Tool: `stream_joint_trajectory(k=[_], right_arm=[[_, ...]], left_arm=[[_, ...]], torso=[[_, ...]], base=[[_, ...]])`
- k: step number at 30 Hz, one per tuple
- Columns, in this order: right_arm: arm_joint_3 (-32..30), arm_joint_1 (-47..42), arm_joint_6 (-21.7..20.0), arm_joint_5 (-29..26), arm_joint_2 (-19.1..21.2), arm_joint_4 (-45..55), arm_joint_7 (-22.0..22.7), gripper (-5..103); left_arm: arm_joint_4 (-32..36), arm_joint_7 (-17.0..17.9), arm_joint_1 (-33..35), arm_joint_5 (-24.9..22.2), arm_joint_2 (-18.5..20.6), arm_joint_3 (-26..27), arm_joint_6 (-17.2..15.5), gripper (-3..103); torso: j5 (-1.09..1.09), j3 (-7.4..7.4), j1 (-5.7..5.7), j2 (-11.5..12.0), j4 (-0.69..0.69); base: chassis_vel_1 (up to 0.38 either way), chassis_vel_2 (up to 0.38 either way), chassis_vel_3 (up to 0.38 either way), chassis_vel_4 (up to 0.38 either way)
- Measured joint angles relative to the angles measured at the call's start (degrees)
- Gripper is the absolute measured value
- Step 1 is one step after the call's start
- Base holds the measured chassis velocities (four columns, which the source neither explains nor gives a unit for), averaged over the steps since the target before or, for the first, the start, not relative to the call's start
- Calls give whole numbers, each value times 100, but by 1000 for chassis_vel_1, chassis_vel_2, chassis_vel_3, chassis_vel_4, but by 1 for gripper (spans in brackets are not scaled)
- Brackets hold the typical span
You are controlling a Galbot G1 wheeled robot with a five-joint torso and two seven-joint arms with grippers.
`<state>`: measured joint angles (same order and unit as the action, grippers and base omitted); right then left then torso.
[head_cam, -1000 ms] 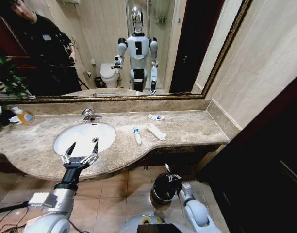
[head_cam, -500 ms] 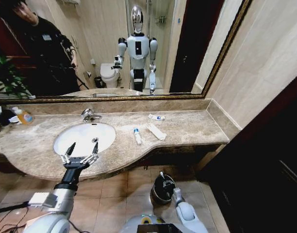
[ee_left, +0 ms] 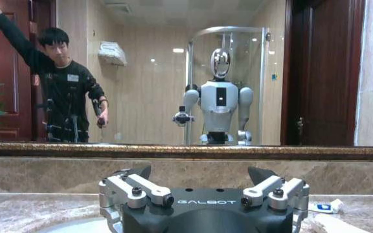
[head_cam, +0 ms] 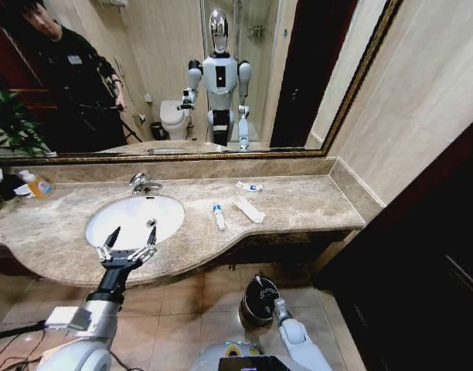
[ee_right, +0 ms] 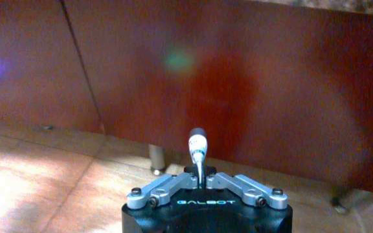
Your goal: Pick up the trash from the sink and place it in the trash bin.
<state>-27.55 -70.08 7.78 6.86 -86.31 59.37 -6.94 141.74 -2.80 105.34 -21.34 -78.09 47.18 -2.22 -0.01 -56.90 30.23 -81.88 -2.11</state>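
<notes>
Down near the floor, the right tool (ee_right: 198, 160) is closed on a small white tube (ee_right: 197, 143), which stands up from between its fingers; in the head view this tool (head_cam: 260, 283) sits right over the open top of the trash bin (head_cam: 254, 309), a small round black bin on the tiled floor below the front edge of the bench (head_cam: 314, 205). Up above, the left tool (head_cam: 130, 236) hovers with its fingers spread wide over the near rim of the sink (head_cam: 105, 228), holding nothing; its own camera shows the two finger pairs (ee_left: 134, 187) well apart, facing the mirror. More trash lies on the bench to the right of the sink: a white tube with a blue mark (head_cam: 219, 216) nearest the basin, a longer white packet (head_cam: 250, 209) just beside it, and a small flat packet (head_cam: 250, 187) close to the back edge. At the bench's far left corner stands a clear bottle of orange liquid (head_cam: 40, 185).
</notes>
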Motion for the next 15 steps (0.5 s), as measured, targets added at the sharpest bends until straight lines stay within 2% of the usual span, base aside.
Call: stream_joint_trajectory(k=[15], right_arm=[[2, 24, -75, -98, 12, -95, -12, 2]], left_arm=[[0, 0, 0, 0, 0, 0, 0, 100]], torso=[[1, 0, 0, 0, 0]], base=[[0, 0, 0, 0]])
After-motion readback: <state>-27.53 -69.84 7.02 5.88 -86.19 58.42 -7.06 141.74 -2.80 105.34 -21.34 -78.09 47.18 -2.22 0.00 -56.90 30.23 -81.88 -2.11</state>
